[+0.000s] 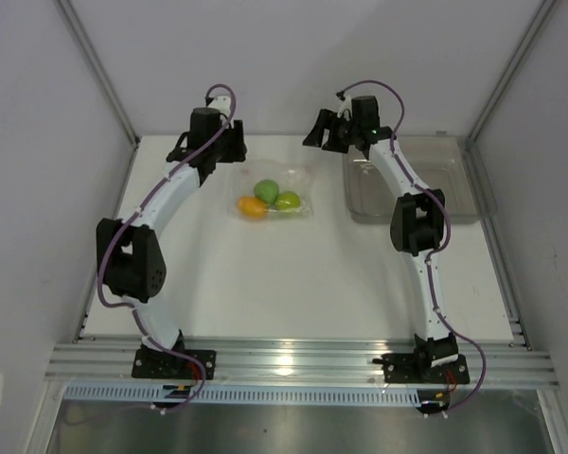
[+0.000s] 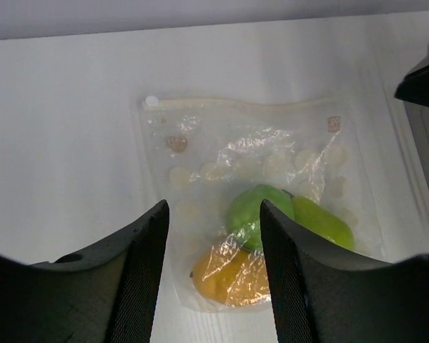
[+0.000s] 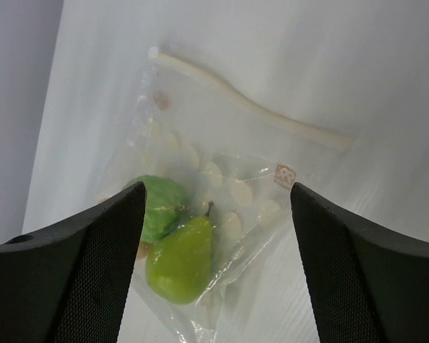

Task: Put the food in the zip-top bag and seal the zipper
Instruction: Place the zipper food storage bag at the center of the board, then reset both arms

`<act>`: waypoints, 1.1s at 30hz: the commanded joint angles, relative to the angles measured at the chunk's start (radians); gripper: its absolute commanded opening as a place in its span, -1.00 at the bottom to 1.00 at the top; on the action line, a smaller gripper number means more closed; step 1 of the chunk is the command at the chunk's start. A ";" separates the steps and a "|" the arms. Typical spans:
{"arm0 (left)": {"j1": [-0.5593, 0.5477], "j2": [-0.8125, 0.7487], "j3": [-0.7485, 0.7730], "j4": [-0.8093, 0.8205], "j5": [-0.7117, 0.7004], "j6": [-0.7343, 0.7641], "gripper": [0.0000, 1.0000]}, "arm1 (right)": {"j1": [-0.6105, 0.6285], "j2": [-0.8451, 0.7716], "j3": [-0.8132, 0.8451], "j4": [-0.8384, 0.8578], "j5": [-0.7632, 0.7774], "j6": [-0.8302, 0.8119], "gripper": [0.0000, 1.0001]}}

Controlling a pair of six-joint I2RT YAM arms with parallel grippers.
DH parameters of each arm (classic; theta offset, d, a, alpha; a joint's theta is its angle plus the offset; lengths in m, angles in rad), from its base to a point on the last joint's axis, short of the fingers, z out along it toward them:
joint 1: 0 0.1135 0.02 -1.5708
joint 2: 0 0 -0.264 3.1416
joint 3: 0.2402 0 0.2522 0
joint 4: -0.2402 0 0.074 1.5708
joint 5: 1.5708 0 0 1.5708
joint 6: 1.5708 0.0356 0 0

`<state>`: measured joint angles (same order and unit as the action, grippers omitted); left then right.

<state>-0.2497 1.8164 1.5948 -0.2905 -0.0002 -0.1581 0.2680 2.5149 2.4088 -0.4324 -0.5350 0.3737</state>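
The zip-top bag (image 1: 282,180) lies flat on the white table between the two grippers. All three pieces of food are inside it: two lime-green pieces (image 1: 266,190) (image 1: 288,200) and the orange one (image 1: 253,207). In the left wrist view the bag (image 2: 272,150) shows its zipper (image 2: 236,105) as a pale strip along the far edge, with the orange piece (image 2: 225,275) nearest. The right wrist view shows the zipper (image 3: 250,107) and a green pear-shaped piece (image 3: 179,261). My left gripper (image 1: 233,148) (image 2: 213,207) and my right gripper (image 1: 318,129) (image 3: 218,187) are both open, empty, above the bag.
A rigid clear rectangular tray (image 1: 473,180) stands at the back right, under the right arm's forearm. Grey walls close in the table at the back and on both sides. A metal rail runs along the near edge.
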 commanded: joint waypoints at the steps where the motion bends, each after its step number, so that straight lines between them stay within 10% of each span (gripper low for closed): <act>1: -0.034 -0.135 -0.047 0.109 -0.038 -0.012 0.12 | 0.019 -0.100 -0.003 -0.025 0.124 -0.056 0.68; 8: -0.083 -0.297 -0.177 0.119 -0.026 -0.052 0.11 | 0.036 -0.319 -0.189 -0.089 0.309 -0.101 0.77; 9: -0.088 -0.319 -0.211 0.120 -0.020 -0.058 0.11 | 0.039 -0.353 -0.274 -0.092 0.335 -0.105 0.98; 24: -0.131 -0.782 -0.672 0.157 0.210 -0.245 0.22 | 0.080 -1.161 -1.175 -0.121 0.633 -0.004 0.99; 25: -0.131 -0.808 -0.691 0.175 0.224 -0.264 0.97 | 0.086 -1.189 -1.201 -0.137 0.647 0.005 0.99; 33: -0.132 -1.006 -0.873 0.224 0.357 -0.382 0.99 | 0.123 -1.452 -1.384 -0.275 0.702 0.094 0.99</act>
<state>-0.3759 0.8585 0.7753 -0.1272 0.2687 -0.4515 0.3790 1.1545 1.0580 -0.6647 0.1123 0.4141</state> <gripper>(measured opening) 0.994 0.993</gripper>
